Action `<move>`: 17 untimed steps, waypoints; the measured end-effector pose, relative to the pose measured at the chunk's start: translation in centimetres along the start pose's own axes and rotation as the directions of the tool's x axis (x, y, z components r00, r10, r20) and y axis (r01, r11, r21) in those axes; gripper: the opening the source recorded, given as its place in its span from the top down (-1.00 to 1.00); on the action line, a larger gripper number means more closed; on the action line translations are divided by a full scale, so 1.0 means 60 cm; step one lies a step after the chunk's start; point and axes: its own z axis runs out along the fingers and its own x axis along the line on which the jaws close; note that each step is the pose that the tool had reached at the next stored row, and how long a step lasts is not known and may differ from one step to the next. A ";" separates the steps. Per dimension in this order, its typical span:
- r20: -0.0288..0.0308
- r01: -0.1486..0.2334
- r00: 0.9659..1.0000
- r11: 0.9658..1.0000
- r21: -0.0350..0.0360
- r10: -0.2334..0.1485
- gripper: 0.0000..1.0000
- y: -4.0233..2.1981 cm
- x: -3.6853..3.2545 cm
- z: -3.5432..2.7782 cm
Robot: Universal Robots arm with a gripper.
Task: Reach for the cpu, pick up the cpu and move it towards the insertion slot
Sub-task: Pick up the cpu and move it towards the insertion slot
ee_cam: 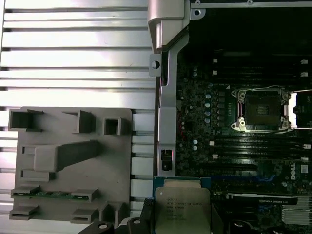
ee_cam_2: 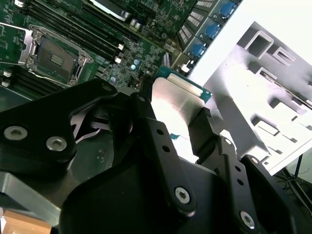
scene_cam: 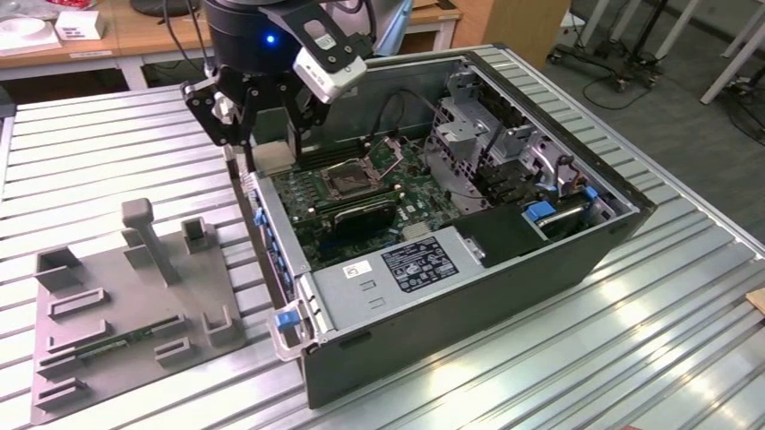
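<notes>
— Black fingers (ee_cam_2: pixel 161 141) fill the near part of the second wrist view. What have they got?

— They're clamped on the cpu (ee_cam: pixel 183 212), a thin square chip with a silvery face on a blue-green edge, lifted off the tabletop (scene_cam: pixel 669 358).

— And the arm's pose?

— Its gripper (scene_cam: pixel 265 148) hangs pointing down over the rim of the open computer case (scene_cam: pixel 478 296), at the side nearest the grey holder tray (scene_cam: pixel 120 313).

— Where's the insertion slot (ee_cam: pixel 263 109)?

— On the green motherboard inside the case, a square metal frame with a dark centre, well apart from the chip.

— What's the surface like?

— Ribbed, shiny aluminium slats. Beyond it stand wooden desks (scene_cam: pixel 120 45) and a grey carpeted floor (scene_cam: pixel 669 107).
</notes>
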 end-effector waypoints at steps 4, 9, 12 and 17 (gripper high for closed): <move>0.000 0.000 1.000 1.000 0.000 0.000 -0.08 0.000 -0.002 0.000; 0.000 0.000 1.000 1.000 0.000 0.000 -0.08 0.000 -0.003 0.000; 0.000 0.000 1.000 1.000 0.000 0.000 -0.08 0.000 -0.008 0.000; 0.000 0.000 1.000 1.000 0.000 0.000 -0.08 0.000 -0.009 0.000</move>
